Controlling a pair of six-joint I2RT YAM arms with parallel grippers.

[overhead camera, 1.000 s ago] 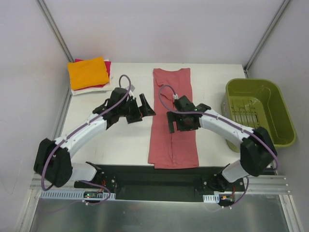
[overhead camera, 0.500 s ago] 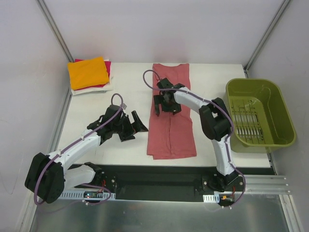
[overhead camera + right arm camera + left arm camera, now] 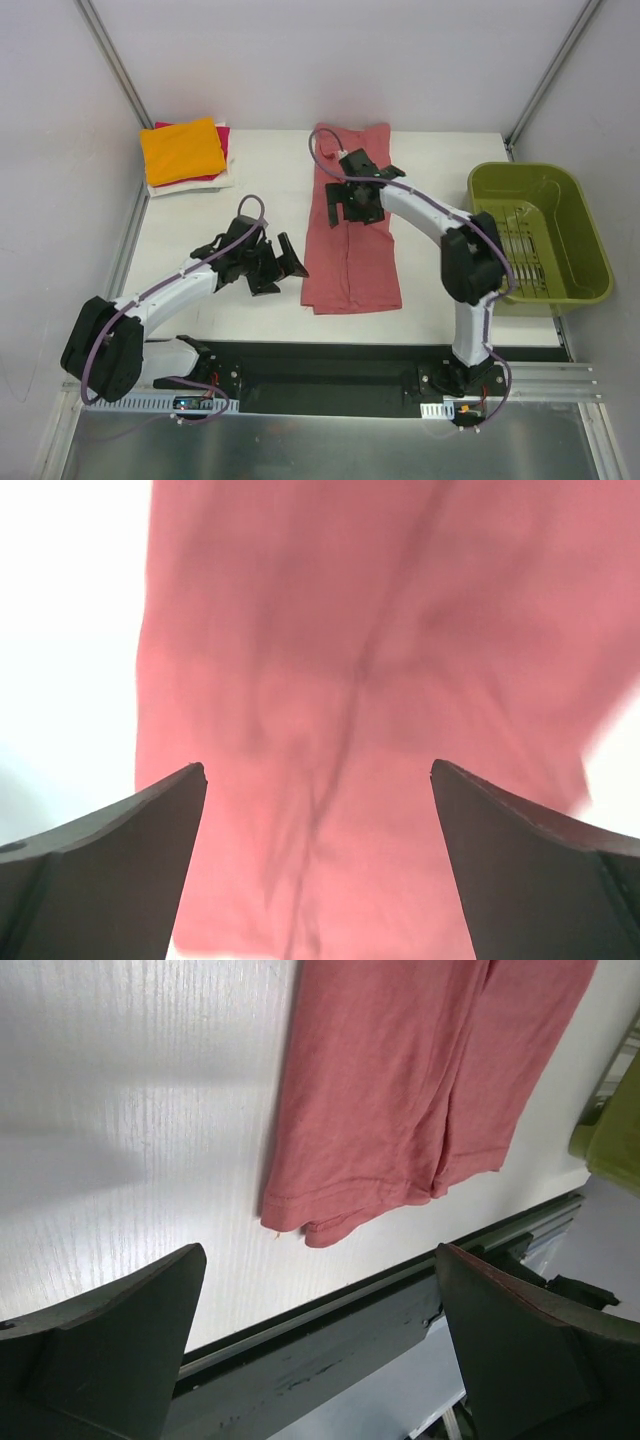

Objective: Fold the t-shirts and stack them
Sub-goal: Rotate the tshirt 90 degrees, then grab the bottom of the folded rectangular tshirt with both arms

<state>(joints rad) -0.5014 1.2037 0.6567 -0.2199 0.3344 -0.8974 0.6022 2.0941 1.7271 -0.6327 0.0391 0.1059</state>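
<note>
Whereas wrist cams show shirt [image 3: 400, 1090], top adds stack [image 3: 182, 150].

White table [image 3: 270, 165] amid plain pale walls [image 3: 350, 60], metal corner posts [image 3: 113, 60]

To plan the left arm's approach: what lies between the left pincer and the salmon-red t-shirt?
Nothing but bare white table: in the left wrist view it runs from the open left pincer to the salmon-red t-shirt hem.
</note>
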